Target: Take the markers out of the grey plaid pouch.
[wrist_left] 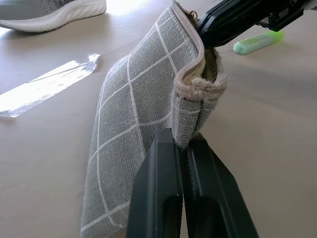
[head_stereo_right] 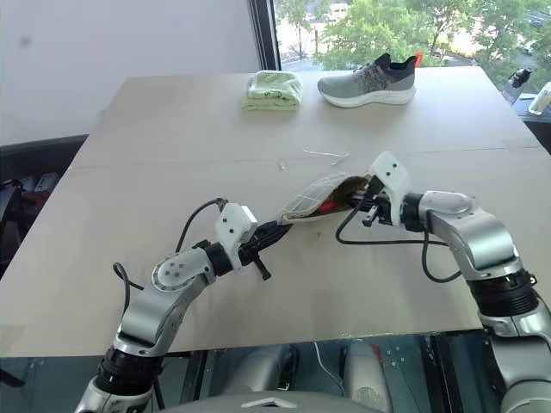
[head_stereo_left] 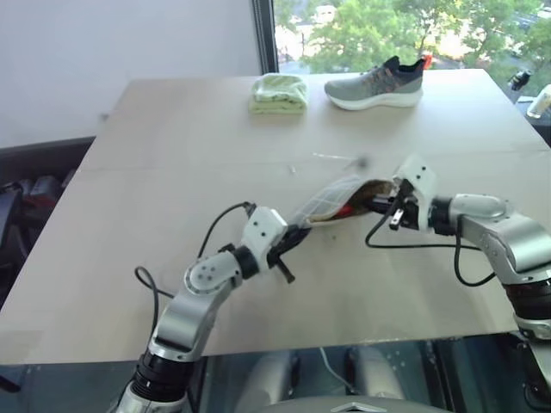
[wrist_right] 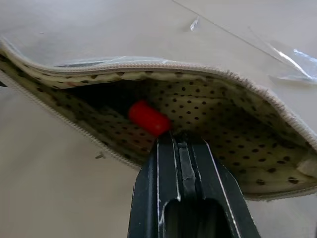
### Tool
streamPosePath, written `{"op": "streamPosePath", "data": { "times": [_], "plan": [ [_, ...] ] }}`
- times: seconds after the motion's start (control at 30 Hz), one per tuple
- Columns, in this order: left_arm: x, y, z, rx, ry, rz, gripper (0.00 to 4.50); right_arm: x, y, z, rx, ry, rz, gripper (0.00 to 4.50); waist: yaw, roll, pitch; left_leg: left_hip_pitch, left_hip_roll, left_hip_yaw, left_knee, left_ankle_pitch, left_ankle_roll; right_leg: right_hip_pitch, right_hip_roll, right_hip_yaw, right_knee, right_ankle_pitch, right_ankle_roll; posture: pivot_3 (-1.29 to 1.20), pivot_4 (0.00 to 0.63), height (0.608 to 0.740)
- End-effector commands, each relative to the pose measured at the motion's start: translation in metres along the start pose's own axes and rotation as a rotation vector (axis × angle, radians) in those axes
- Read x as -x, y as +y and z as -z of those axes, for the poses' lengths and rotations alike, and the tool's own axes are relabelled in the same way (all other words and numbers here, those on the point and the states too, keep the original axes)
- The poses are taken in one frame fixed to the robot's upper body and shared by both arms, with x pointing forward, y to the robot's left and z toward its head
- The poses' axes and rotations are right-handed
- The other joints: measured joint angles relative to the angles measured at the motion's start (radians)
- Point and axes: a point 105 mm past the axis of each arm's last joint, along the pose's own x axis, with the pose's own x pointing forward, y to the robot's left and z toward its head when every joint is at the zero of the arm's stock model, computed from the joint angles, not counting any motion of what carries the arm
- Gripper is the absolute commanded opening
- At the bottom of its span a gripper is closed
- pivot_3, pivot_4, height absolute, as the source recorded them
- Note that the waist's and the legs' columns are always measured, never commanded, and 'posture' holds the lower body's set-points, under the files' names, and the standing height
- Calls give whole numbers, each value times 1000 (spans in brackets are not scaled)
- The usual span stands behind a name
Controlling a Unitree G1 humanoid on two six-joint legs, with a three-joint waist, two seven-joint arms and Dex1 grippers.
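Head view: flat grey plaid fabric pouch [head_stereo_left: 331,200] mid-table on the pale wooden table [head_stereo_left: 172,172], lifted at one end by left gripper [head_stereo_left: 288,243], fingers clamped on its corner. Left wrist: same pinch on pouch hem. Right wrist: right gripper [wrist_right: 181,144] fingers closed at pouch mouth, touching red-capped marker [wrist_right: 148,119] inside; grip unclear.

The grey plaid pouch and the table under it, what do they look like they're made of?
Grey plaid pouch: woven fabric, matte, visible weave and white grid lines; dotted cloth lining; zipper edge. Table: probably wood or laminate, pale tan, smooth, faintly glossy.
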Motion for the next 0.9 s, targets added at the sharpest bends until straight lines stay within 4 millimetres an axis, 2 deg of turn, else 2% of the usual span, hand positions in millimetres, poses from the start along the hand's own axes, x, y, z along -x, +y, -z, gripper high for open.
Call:
{"op": "streamPosePath", "data": {
  "times": [0.03,0.13,0.2,0.23,0.43,0.6,0.7,0.9],
  "plan": [
    [-2,-2,-15,-17,-59,8,0,11,4,-18,61,-25,-16,46,0,0,0,0,0,0,0,0,0,0,0,0,0,0,0,0,150,740],
    [-3,-8,-20,-6,-83,40,0,4,-1,-8,73,19,26,46,0,0,0,0,0,0,0,0,0,0,0,-1,0,0,0,0,150,740],
    [-4,-11,-21,5,-89,63,0,-2,-2,-3,84,38,27,555,0,0,0,0,0,0,0,0,0,0,0,0,0,0,0,0,150,740],
    [-4,-12,-21,8,-88,72,0,-4,-2,-1,93,52,21,880,0,0,0,0,0,0,0,0,0,0,-1,0,0,0,0,0,150,740],
    [-3,-16,-22,28,-85,118,0,-10,2,-3,167,86,-31,3649,-1,0,0,0,0,0,0,0,0,0,0,0,0,0,0,0,150,740],
    [-6,-18,-22,37,-83,142,0,-15,14,-2,233,122,-109,3649,0,0,0,0,0,0,0,0,0,0,0,-1,0,0,0,0,150,740],
    [-9,-20,-22,33,-84,161,0,-22,14,-1,236,126,-93,3649,-1,0,0,0,0,0,0,0,0,0,0,-1,0,0,0,0,150,740],
    [-12,-23,-22,33,-84,181,0,-26,19,25,307,234,-145,3649,-1,0,0,0,0,0,0,0,0,0,0,-1,0,0,0,0,150,740]
  ]
}}
